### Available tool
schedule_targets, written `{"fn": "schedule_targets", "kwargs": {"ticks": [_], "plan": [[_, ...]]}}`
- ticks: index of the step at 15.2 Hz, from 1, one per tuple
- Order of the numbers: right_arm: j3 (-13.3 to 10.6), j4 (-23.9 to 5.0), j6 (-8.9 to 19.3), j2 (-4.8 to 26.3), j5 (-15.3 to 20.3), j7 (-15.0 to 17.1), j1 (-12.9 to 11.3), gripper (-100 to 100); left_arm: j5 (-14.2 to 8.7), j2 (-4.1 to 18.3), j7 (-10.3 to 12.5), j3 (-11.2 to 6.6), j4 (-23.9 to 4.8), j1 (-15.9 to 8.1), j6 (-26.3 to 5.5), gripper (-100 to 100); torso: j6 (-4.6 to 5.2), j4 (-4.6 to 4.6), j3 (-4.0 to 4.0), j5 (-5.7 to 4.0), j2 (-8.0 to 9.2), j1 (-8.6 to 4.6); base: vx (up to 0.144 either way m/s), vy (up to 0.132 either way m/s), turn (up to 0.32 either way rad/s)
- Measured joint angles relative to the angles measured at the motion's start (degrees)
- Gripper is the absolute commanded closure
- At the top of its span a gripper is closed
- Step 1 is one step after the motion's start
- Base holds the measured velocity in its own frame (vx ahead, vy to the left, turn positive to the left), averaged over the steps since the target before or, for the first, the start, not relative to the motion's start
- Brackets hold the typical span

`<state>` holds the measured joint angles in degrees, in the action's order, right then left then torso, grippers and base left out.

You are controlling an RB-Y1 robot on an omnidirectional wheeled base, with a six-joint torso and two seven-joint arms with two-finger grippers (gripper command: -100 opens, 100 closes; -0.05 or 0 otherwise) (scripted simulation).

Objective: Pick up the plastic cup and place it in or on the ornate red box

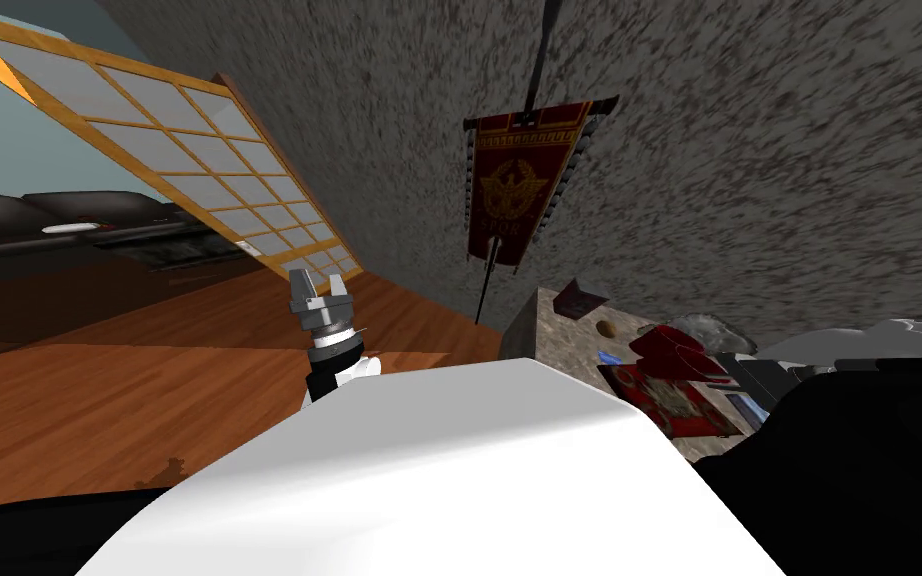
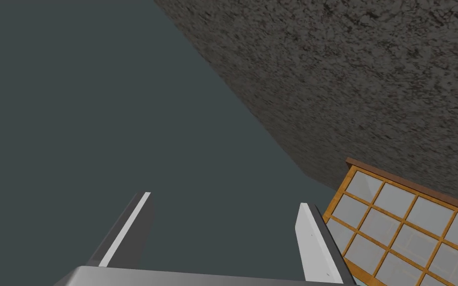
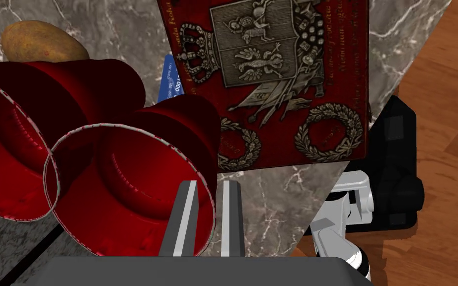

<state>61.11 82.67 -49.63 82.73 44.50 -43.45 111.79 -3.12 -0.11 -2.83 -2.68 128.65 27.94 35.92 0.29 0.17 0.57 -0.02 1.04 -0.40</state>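
A dark red cup [image 3: 138, 164] with a pale rim hangs tilted, its mouth toward my right hand. My right gripper [image 3: 208, 218] is shut on its wall, one finger inside and one outside. A second, alike red cup [image 3: 34, 99] sits just to the left of it, overlapping its rim. The ornate red box [image 3: 272, 74], flat with a silver coat of arms and wreaths on its lid, lies on the marble table [image 3: 272, 208] right beyond the held cup. In the head view the cups [image 1: 671, 348] and box [image 1: 664, 400] are at the right. My left gripper [image 1: 319, 290] stands open and raised over the wooden floor.
A potato [image 3: 39, 44] and a blue card [image 3: 170, 84] lie on the table behind the cups. A red banner [image 1: 519, 180] hangs on the rough grey wall. A wooden lattice screen [image 1: 179, 160] stands to the left. The table's edge drops to the wooden floor [image 3: 441, 99].
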Motion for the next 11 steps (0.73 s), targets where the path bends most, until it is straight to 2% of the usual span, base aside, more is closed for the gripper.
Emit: {"fn": "schedule_targets", "kwargs": {"ticks": [6, 9, 10, 11], "plan": [[4.28, -3.80, -3.69, 0.65, -1.22, 1.14, 2.68, 100, 0.00, 0.00, 0.00, 0.00, 0.00, 0.01, 0.00, 0, -0.09, -0.04, -0.13, 0.05, -0.24, 0.03, -0.163, -0.035, 0.127], [6.31, -4.96, -5.12, 0.74, -1.59, 1.79, 4.01, 100, 0.00, 0.00, 0.00, 0.00, 0.00, 0.01, 0.00, 0, -0.12, -0.06, -0.18, 0.08, -0.33, 0.12, -0.122, -0.017, 0.084], [6.48, -5.08, -5.27, 0.74, -1.63, 1.88, 4.09, -100, 0.00, 0.00, 0.00, -0.01, 0.00, 0.02, 0.00, 0, -0.09, -0.07, -0.23, 0.06, -0.44, 0.15, -0.032, -0.006, 0.003], [6.48, -5.08, -5.27, 0.73, -1.63, 1.89, 4.09, -100, 0.00, 0.00, 0.00, -0.01, 0.00, 0.03, 0.00, 0, -0.08, -0.10, -0.32, 0.06, -0.59, 0.16, -0.015, -0.003, -0.002]]}}
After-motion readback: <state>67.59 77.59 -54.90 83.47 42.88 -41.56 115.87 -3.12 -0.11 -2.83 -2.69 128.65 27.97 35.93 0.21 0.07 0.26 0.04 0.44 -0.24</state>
